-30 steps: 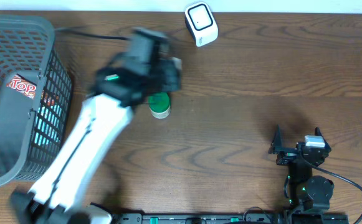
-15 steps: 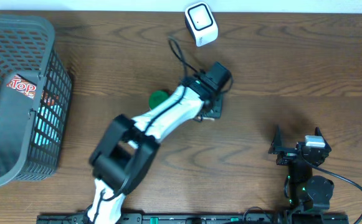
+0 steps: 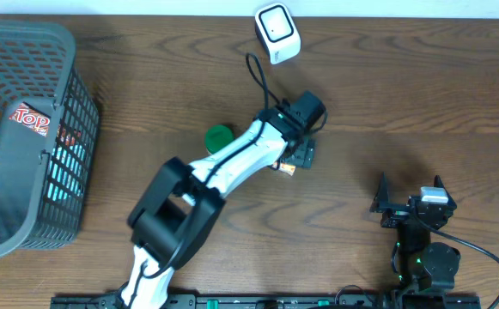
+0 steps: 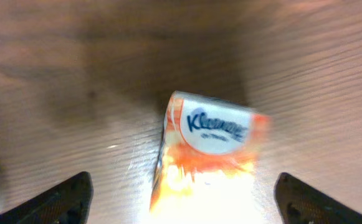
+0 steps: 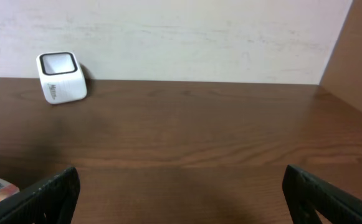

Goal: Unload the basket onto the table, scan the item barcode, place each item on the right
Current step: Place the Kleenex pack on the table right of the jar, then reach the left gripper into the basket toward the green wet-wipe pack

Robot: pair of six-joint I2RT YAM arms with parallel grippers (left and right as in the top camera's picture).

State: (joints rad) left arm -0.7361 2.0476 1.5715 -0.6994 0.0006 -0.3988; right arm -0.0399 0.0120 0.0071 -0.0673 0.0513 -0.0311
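Left gripper (image 4: 185,200), jaws spread wide, hangs pointing down over a small orange-and-white soft tissue packet with a blue Kleenex logo (image 4: 209,149). Both fingers (image 4: 62,199) stand clear of the packet, with bare wood showing on each side. The packet lies on the dark brown wooden desk (image 3: 404,103), near its middle and a little toward the far edge. In the overhead view it is mostly hidden under the gripper head, and the wrist view of it is blurred, so no barcode can be made out. White box-shaped barcode scanner (image 3: 277,33) sits at the far edge, about midway along, well apart from the packet. Green round-capped container (image 3: 219,136) stands just left of the left arm's forearm. Grey plastic mesh basket (image 3: 79,103) occupies the far left corner and holds a bag with a red "Top" label (image 3: 30,118). Right gripper (image 3: 410,193) sits near the near edge toward the right corner, jaws wide apart with nothing between them.
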